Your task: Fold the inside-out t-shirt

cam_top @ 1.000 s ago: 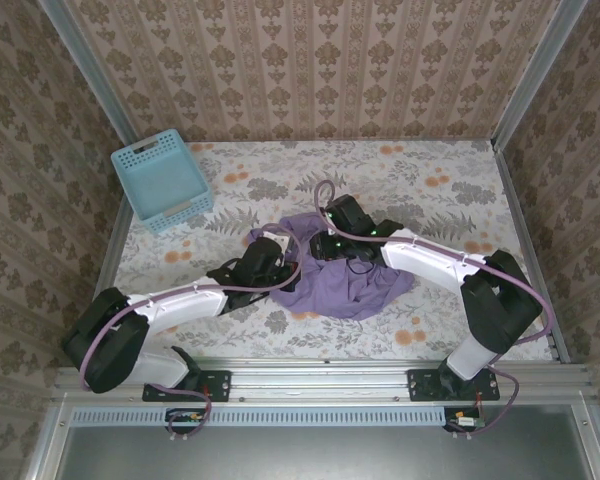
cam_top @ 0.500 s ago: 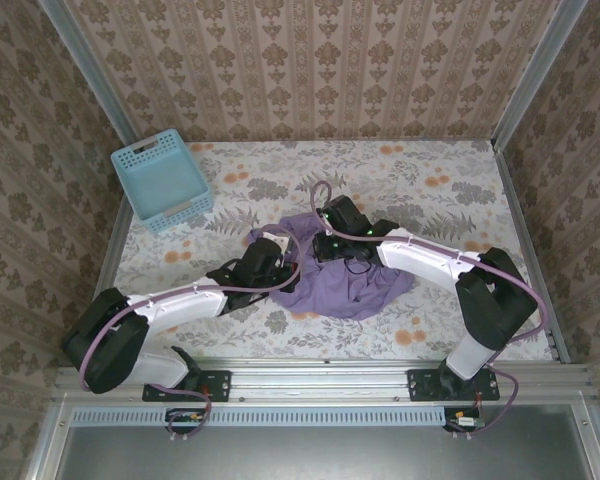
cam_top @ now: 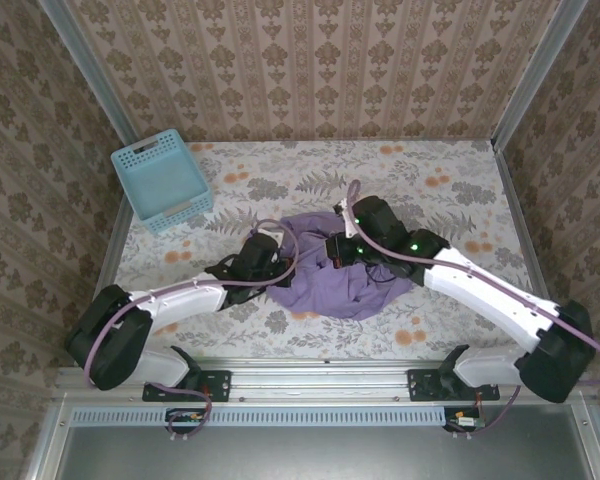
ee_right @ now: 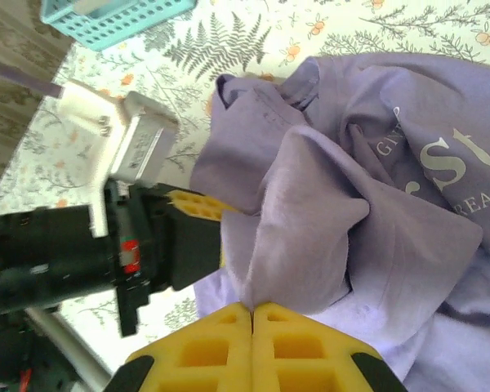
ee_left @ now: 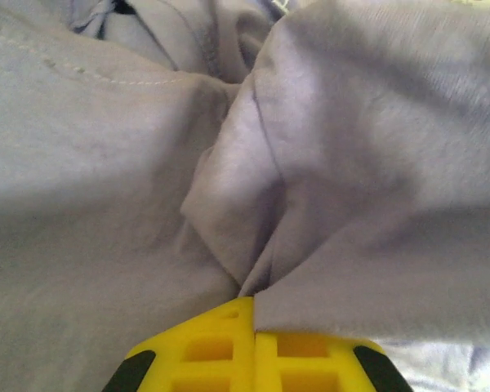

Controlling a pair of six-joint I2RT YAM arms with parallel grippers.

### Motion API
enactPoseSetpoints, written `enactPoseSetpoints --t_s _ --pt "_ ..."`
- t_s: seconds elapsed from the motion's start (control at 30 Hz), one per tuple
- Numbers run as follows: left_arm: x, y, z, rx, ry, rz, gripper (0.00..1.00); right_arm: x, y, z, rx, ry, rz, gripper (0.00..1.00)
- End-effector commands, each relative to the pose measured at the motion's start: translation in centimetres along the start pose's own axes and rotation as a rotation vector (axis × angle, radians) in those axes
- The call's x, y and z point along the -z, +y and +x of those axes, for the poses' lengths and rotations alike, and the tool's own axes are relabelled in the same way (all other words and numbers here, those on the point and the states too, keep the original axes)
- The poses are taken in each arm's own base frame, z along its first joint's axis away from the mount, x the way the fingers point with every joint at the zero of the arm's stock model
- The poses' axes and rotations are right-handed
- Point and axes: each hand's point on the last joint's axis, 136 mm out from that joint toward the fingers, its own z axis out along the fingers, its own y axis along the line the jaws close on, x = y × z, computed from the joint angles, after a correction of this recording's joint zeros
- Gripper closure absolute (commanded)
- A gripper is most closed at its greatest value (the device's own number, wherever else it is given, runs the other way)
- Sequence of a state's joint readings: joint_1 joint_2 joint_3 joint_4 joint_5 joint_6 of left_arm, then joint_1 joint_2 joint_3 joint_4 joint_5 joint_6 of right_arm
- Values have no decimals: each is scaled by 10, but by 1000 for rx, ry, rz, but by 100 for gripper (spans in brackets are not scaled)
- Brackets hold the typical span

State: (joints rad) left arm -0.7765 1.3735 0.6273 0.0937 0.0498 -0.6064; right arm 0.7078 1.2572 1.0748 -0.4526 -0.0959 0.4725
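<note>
The inside-out t-shirt (cam_top: 345, 285), lavender-purple, lies crumpled in a heap at the middle of the table. White lettering shows on one fold of the t-shirt (ee_right: 441, 163) in the right wrist view. My left gripper (cam_top: 277, 268) sits at the heap's left edge, its yellow jaws shut on a pinch of the t-shirt (ee_left: 253, 245). My right gripper (ee_right: 251, 309) is shut on another fold of the cloth, just right of the left one. In the top view the right gripper (cam_top: 332, 252) hangs over the heap's upper middle.
A light-blue lattice basket (cam_top: 161, 180) stands at the table's back left corner. Floral tablecloth (cam_top: 440, 190) lies bare to the right and behind the shirt. Metal rails (cam_top: 325, 372) edge the table at the front.
The right gripper has shut on a fold of the shirt. The right arm has swung its elbow out to the right. The left arm has barely moved.
</note>
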Motion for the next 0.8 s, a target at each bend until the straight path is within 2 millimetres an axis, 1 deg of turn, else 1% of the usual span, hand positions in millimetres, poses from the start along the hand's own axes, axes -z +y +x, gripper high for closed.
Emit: enactPoseSetpoints --t_s 0.0,0.1,0.2,0.27,0.37,0.43,0.5,0.53,0.57,0.6,0.67,0.73,0.77 --pt "-3 6 2 8 26 -29 100 22 2 6 -23 28 -7 100" --pt "-3 4 1 -4 36 -24 100 30 6 -1 -44 35 -30 100" --pt "-2 -5 0 -33 44 -5 100 33 10 -10 -55 20 -50 100" --pt "-2 -15 1 -70 45 18 100 31 10 -20 -73 3 -59 100" --pt "-2 -39 2 -146 49 64 100 26 8 -40 -113 -22 -75 100" --pt "-2 -56 3 -205 52 87 100 21 10 -60 -118 -57 -86 100" --pt "-1 -67 4 -241 48 106 100 14 1 -72 -141 -69 -56 100" --pt "0 -68 2 -249 38 101 100 11 -4 -77 -158 -73 -53 100" --pt "2 -65 -1 -247 28 79 100 13 -7 -82 -168 -84 -49 100" --pt "5 -57 -3 -238 17 36 99 2 -15 -81 -180 -72 -16 100" --pt "17 -46 -10 -224 -33 -22 98 2 -17 -82 -176 -79 -8 100" --pt "37 -34 -18 -194 -103 -94 89 6 -11 -82 -175 -84 -38 100" --pt "45 -37 -18 -199 -125 -88 84 4 -10 -79 -175 -78 -43 100"
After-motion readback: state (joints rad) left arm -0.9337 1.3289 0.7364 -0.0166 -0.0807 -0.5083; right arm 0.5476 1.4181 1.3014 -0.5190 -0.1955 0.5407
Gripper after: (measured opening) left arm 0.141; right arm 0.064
